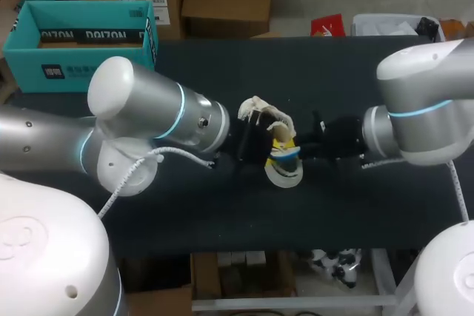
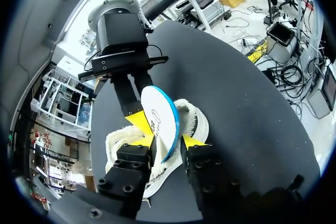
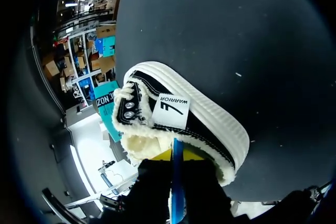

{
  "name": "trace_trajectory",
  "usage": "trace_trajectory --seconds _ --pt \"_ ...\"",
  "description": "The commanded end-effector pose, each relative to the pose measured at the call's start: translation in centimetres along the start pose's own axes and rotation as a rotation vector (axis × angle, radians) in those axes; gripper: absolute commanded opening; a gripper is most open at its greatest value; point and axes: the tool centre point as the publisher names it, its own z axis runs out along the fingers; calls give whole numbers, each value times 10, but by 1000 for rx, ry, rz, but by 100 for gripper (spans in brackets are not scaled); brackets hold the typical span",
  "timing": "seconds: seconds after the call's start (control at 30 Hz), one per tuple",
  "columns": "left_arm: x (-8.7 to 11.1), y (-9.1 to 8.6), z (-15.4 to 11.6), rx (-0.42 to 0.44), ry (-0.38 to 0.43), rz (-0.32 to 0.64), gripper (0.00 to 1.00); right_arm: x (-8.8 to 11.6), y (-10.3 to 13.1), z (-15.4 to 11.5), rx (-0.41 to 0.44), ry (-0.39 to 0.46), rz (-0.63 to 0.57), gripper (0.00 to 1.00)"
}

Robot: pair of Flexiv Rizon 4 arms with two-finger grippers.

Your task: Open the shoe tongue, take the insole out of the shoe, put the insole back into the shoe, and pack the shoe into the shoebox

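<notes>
The black shoe [image 1: 263, 112] with white fleece lining lies in the middle of the dark table. The white insole [image 1: 284, 172] with a blue edge stands on edge out of its opening. My right gripper [image 1: 292, 146] is shut on the insole; in the right wrist view the blue edge [image 3: 177, 182] runs between its fingers above the shoe [image 3: 194, 119]. My left gripper [image 2: 167, 141] is open, its yellow tips on either side of the insole [image 2: 157, 111], with a gap on one side. The right gripper [image 2: 139, 116] comes in opposite. The shoe [image 2: 197, 121] lies under both.
A teal shoebox [image 1: 81, 35] stands open at the table's far left corner. The dark tabletop [image 1: 348, 212] stretches bare in front of the shoe and to the far right. My left arm's white cable [image 1: 141, 164] hangs beside the shoe.
</notes>
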Motion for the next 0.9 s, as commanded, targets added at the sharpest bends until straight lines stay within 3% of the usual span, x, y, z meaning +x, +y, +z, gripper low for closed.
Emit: trace_trajectory --seconds 0.03,0.3,0.33,0.4,0.5,0.57,0.67,0.83,0.9 --pt "2 0 0 -1 -6 -2 32 -1 2 0 -2 4 3 0" --pt "-1 -2 10 -18 -17 5 27 0 4 3 5 3 12 0" --pt "-2 -2 10 -17 -20 7 24 1 4 3 5 2 12 0" --pt "-3 -2 11 -19 -24 8 0 1 3 3 6 1 14 0" --pt "-4 0 13 -24 -23 5 0 1 -3 -1 2 -1 14 0" --pt "-4 2 13 -26 -21 1 0 1 -9 -6 -11 -2 14 26" --pt "-4 4 13 -30 -20 -3 0 0 -16 -13 -32 -7 14 33" --pt "-4 6 14 -37 -20 -6 0 -2 -25 -22 -46 1 16 31" --pt "-4 7 15 -39 -21 -8 0 -3 -27 -23 -51 3 17 19"
